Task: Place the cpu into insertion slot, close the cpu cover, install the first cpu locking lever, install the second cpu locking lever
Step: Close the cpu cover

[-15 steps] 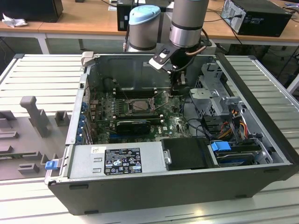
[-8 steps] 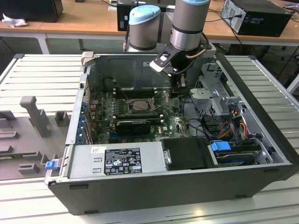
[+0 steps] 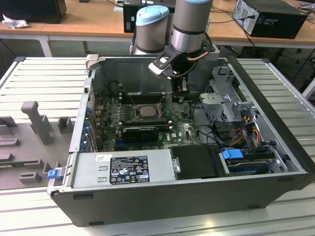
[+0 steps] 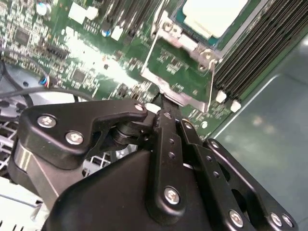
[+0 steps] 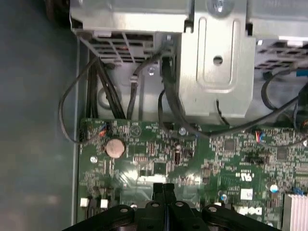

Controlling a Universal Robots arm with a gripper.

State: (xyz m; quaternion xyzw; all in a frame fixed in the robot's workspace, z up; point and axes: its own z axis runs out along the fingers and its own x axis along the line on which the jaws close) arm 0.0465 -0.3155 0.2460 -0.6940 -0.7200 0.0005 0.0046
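Observation:
The pale cpu (image 4: 211,14) lies in the insertion slot (image 4: 179,21), seen as a light square (image 3: 146,110) on the green motherboard in the exterior view. The cpu cover (image 4: 179,91), a thin metal frame with a window, is swung open and tilts out from the slot toward my gripper. My gripper (image 4: 161,103) is shut, its black fingertips pressed together right at the cover's free edge. In the exterior view the gripper (image 3: 179,94) hangs just to the right of the slot. In the first wrist view the closed fingers (image 5: 158,190) sit low over the board.
Memory sticks (image 4: 260,53) run beside the slot. A long black card (image 3: 140,132) lies nearer the case front. A metal drive cage (image 5: 211,57) and black cables (image 5: 168,96) lie beyond the board edge, and a coin battery sits on the board near that edge. The power supply (image 3: 123,168) fills the front.

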